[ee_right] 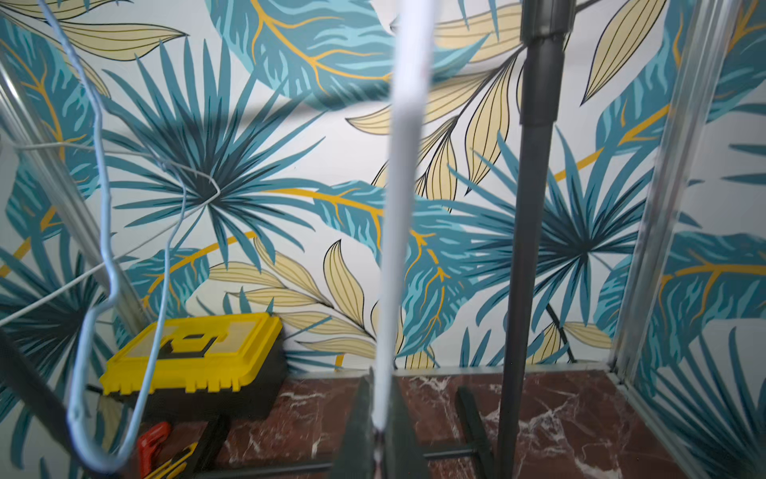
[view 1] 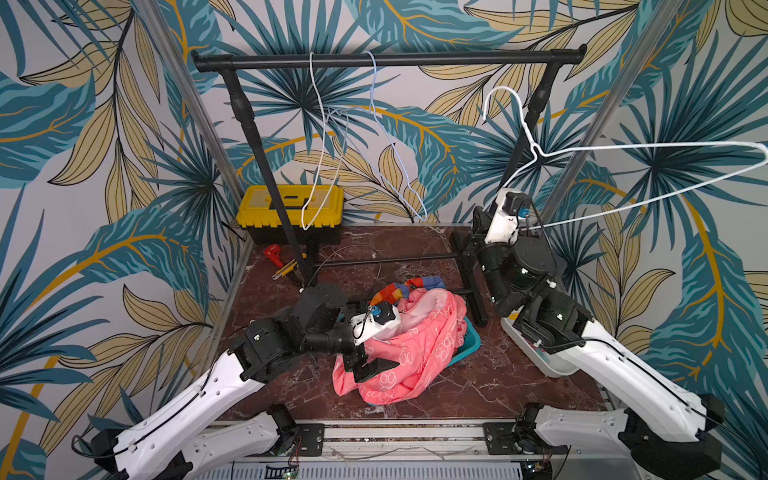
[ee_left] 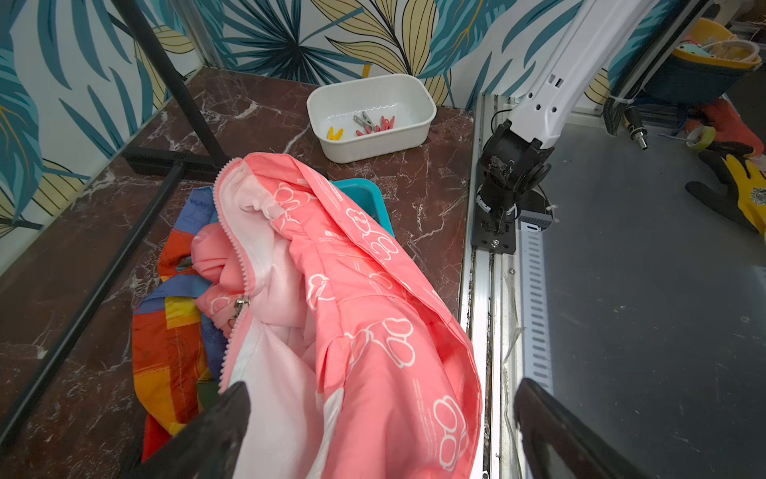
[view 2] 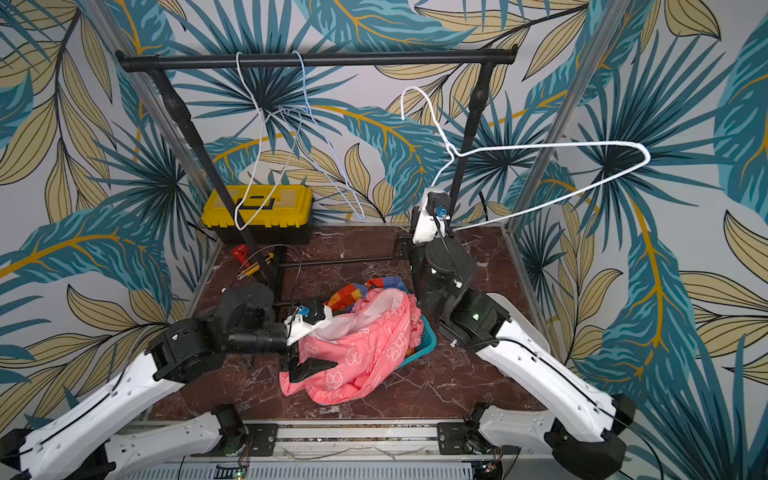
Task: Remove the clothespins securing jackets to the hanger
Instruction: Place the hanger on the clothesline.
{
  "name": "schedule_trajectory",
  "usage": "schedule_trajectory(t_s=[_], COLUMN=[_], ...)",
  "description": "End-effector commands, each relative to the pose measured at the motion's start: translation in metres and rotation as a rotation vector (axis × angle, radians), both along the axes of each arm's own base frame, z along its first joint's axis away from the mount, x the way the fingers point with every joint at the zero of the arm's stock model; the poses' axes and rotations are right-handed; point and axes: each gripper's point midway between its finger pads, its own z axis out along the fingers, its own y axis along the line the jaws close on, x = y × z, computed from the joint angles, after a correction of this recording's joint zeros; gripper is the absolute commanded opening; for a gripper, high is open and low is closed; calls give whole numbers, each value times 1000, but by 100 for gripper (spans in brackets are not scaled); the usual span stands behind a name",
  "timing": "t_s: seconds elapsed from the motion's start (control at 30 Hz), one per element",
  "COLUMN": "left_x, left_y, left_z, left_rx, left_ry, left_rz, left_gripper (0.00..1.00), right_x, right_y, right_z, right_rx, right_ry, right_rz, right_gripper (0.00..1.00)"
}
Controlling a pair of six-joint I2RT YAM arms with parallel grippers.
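Observation:
The pink jacket (view 1: 419,345) with white bear prints is heaped over a rainbow-striped jacket (view 1: 399,291) on a teal basket (view 1: 471,344). My left gripper (ee_left: 381,398) is open and low over the heap, with pink fabric (ee_left: 373,331) lying between its spread fingers. My right gripper (ee_right: 379,414) is shut on the bare white wire hanger (view 1: 623,166), held up at the back right beside the rack post. Several clothespins lie in a white tub (ee_left: 373,151): a yellow one (ee_left: 335,133), a grey one (ee_left: 364,121) and red-pink ones (ee_left: 383,124). No clothespin shows on the jackets.
A black garment rack (view 1: 415,59) spans the back, with a white hanger (view 1: 320,145) and a light blue hanger (view 1: 386,137) hooked on it, both bare. A yellow toolbox (view 1: 291,208) and hand tools (view 1: 278,259) lie at the back left. My right arm partly covers the tub (view 1: 552,368).

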Motion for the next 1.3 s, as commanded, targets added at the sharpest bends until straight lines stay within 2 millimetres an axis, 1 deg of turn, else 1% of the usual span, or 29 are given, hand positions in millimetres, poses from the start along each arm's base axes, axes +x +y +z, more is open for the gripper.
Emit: schedule_trajectory(t_s=[0.0,0.03,0.07,0.1,0.13,0.2,0.3,0.43,0.5,0.6,0.67,0.7,0.83,0.9,0.93,1.03,1.07,1.1,1.13,1.23,1.27], left_x=[-3,-4,-4,-5,-6,-7,-8,-9,-9,-10,-10,-10,-8,-6,-5,0,1,3,3,8,10], left_y=[-2,-3,-3,-3,-4,-4,-5,-6,-5,-4,-4,-4,-3,-3,-3,-1,-1,-1,-1,-1,-1], left_z=[8,8,7,6,5,5,3,1,1,1,0,-1,-4,-3,-3,-3,-3,-3,-2,3,5], left_rx=[-52,-57,-60,-60,-61,-66,-73,-74,-74,-78,-77,-76,-68,-66,-65,-61,-59,-60,-63,-72,-74], left_ry=[-2,3,6,10,12,11,15,21,17,7,7,7,2,-4,-7,-14,-12,-12,-12,-17,-19], left_rz=[-3,-6,-9,-14,-16,-18,-24,-32,-31,-33,-31,-33,-24,-16,-11,18,26,35,40,66,80], left_gripper=[100,100,100,100,100,100,100,100,100,100,100,100,100,99,100,100,99,100,100,99,100], right_x=[20,33,41,53,61,80,104,134,150,168,174,178,186,186,184,177,174,172,170,167,166], right_y=[-10,-16,-19,-18,-21,-21,-20,-14,-12,-11,-9,-8,-4,-6,-7,-9,-9,-9,-9,-6,-5], right_z=[37,42,47,46,52,58,69,67,60,46,37,26,-1,-12,-13,-23,-24,-26,-28,-28,-27], right_rx=[18,26,47,49,69,85,93,83,77,76,81,60,45,51,66,85,89,91,93,84,83], right_ry=[-88,-92,-93,-84,-87,-98,-107,-82,-60,-26,-11,24,76,86,76,95,95,95,100,114,116], right_rz=[-145,-170,-179,-191,-205,-219,-232,-240,-250,-257,-257,-259,-258,-264,-264,-251,-239,-233,-228,-194,-180], right_gripper=[0,0,0,0,0,0,0,0,0,0,0,0,0,0,0,0,10,22,30,48,57])
